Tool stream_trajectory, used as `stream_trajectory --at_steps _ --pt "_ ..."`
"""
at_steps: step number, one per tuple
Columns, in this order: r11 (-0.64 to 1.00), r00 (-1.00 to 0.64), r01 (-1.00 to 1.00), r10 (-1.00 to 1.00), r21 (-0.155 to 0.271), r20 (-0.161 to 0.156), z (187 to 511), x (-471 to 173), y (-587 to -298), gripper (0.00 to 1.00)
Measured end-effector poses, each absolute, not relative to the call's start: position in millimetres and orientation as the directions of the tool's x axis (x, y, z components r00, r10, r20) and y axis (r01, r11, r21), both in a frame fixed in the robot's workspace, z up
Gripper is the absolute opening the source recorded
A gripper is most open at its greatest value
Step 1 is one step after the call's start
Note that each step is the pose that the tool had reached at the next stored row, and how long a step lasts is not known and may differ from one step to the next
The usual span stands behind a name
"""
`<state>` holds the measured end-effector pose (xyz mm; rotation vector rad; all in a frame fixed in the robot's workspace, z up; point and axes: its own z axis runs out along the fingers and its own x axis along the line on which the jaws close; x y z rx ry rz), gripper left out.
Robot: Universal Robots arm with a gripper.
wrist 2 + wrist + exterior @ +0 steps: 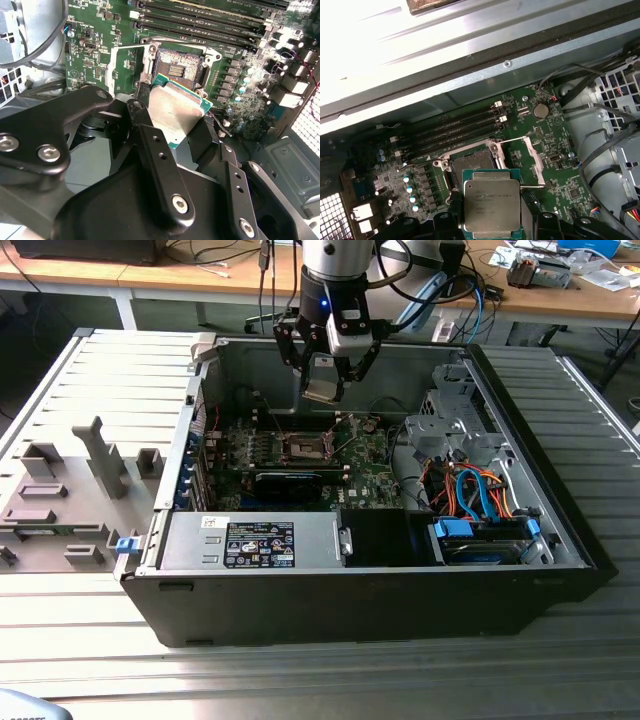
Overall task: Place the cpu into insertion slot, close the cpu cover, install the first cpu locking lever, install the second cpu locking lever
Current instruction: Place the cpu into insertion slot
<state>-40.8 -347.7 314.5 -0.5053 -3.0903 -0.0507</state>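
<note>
Inside the open computer case, on the green motherboard: insertion slot bare, dark centre exposed; cpu cover swung open beside it; cpu not yet seated, so by my reckoning all four steps remain undone. Arm reaching straight down into the case; gripper clamped on the cpu's edges, holding it well above the slot.

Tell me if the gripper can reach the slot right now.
Probably yes: the gripper holds the cpu above the slot, the cover lies open to one side, and nothing sits between them.
</note>
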Motion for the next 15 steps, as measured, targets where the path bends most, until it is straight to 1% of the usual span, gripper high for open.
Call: stream_trajectory --at_steps 15 --pt "0.944 -0.944 0.329 0.329 0.030 0.015 314.5 -40.8 -347.7 0.55"
